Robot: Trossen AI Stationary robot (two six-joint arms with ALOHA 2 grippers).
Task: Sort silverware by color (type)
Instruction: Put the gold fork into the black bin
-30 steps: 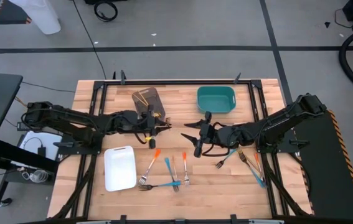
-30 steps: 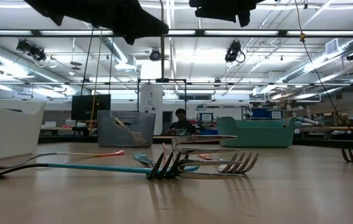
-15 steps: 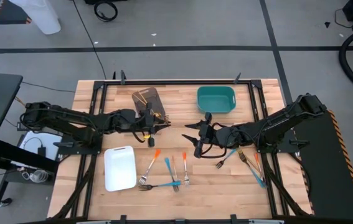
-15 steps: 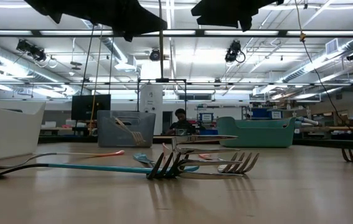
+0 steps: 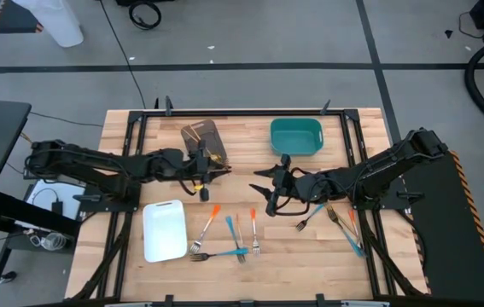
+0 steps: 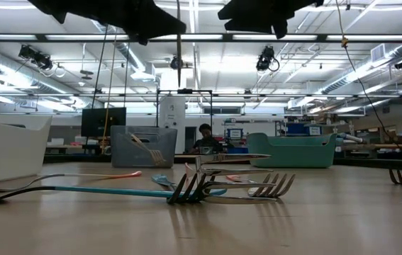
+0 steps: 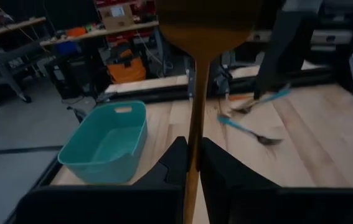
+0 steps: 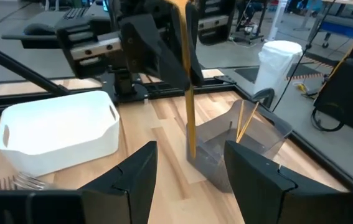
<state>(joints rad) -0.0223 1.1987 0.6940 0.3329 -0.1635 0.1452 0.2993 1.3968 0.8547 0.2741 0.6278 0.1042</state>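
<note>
I hold the gold fork pinched in the left gripper, jaws closed on its handle, hanging just beside the grey tray. I should centre it over the tray before letting go. My right gripper waits mid-table, spread open, holding nothing.

Two dark, near-black jointed arms with matte casings and thin black cables along their links. The left gripper has two wedge-shaped black fingers. The right gripper carries broad, angular black fingers with bevelled edges.
</note>
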